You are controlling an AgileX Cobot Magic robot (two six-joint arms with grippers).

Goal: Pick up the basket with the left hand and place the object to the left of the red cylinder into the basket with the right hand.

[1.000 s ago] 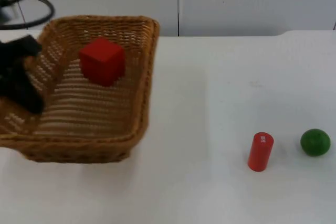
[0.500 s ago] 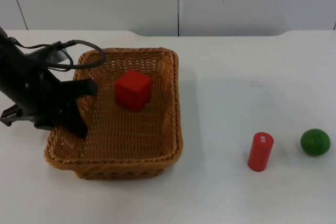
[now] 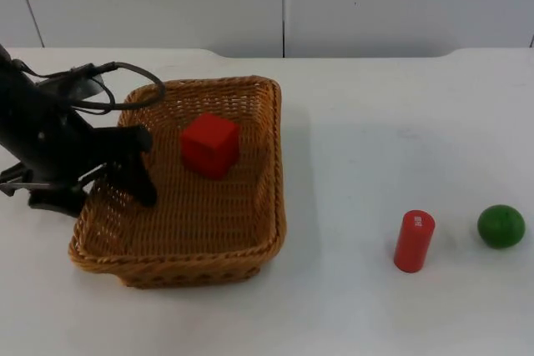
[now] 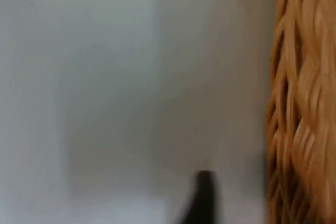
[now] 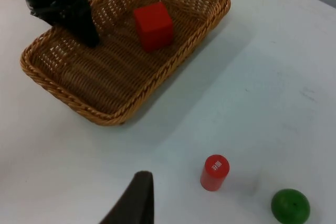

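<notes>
On the worktop [image 3: 359, 122], the basket [image 3: 267, 206] now sits flat; a second ago it was raised and tilted, half a second ago nearly down, so it has been set down. Red cube [image 3: 209, 145] rests inside it, well apart from the red cylinder [image 3: 413, 241] and green ball [image 3: 501, 226]. Placement looks done. Left gripper [image 3: 117, 179] straddles the basket's left wall, one finger inside; the wrist view is poor, so probably loosened, but I cannot tell. Right gripper [image 5: 137, 195] hangs above bare worktop near the cylinder, waiting; its opening I cannot tell either.
</notes>
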